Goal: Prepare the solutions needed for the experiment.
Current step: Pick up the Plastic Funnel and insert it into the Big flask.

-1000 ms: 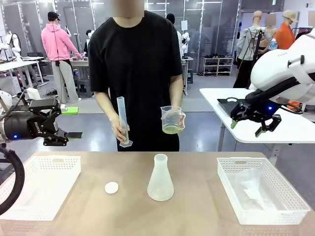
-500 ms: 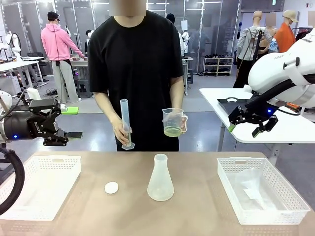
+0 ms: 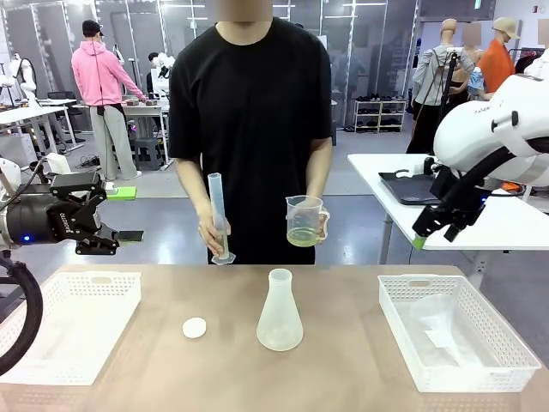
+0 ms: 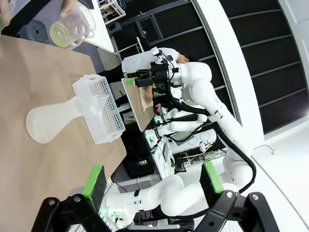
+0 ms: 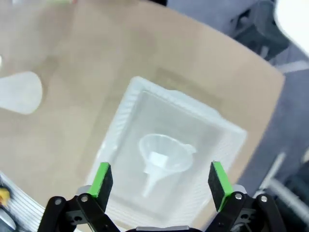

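The right gripper [image 5: 161, 182] is held spread wide and empty, with a clear funnel [image 5: 164, 157] lying directly below it in the white basket [image 5: 113, 137]. The funnel is judged to be the next pickup: the jaws should be lowered squarely across its rim, so that the thin plastic is pinched rather than tipped. The left gripper [image 3: 127, 215] is likewise parted and holds nothing. Far beyond both, past the conical flask [image 3: 280, 313], the pale yellow-green solution [image 3: 301, 238] is kept in a beaker [image 3: 304, 210] in the person's hand [image 3: 321, 225].
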### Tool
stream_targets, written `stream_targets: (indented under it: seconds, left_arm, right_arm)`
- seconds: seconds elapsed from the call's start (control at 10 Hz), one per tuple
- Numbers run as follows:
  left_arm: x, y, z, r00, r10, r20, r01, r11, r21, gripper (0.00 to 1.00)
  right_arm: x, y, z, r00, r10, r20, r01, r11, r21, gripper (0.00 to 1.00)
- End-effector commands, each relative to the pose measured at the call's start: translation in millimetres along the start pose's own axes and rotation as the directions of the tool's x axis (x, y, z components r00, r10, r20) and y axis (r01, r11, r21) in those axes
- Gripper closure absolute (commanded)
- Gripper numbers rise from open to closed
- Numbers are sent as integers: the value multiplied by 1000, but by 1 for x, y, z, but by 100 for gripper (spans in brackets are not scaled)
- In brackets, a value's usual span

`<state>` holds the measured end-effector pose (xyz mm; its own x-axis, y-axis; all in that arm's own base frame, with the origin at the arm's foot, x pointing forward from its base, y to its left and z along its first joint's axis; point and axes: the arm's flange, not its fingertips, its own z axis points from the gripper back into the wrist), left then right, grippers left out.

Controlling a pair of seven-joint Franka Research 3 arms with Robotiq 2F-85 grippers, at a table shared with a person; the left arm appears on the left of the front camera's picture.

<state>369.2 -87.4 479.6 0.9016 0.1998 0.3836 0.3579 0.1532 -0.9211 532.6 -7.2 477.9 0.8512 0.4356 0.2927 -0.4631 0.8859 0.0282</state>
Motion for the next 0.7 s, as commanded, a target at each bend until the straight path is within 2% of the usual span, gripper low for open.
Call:
stream_targets:
  seconds: [0.0,0.2,0.3,0.4,0.6]
  left_arm:
    - [0,-2,-2,1000,5,-1,-5,1000,-4,0]
    - [0,-2,-2,1000,5,-1,-5,1000,-4,0]
    - [0,-2,-2,1000,5,-1,-5,1000,-4,0]
    - [0,-2,-2,1000,5,-1,-5,1000,-4,0]
    - [0,-2,-2,1000,5,-1,-5,1000,-4,0]
  right_arm:
    - [2,-20,-1,966,255,32,-255,967,-4,0]
    - [5,-19,-14,913,408,20,-408,913,18,0]
    - [7,-18,-17,931,363,23,-364,931,25,0]
    - [1,-13,-8,938,348,-10,-348,938,2,0]
    - [1,-13,-8,938,348,-10,-348,938,2,0]
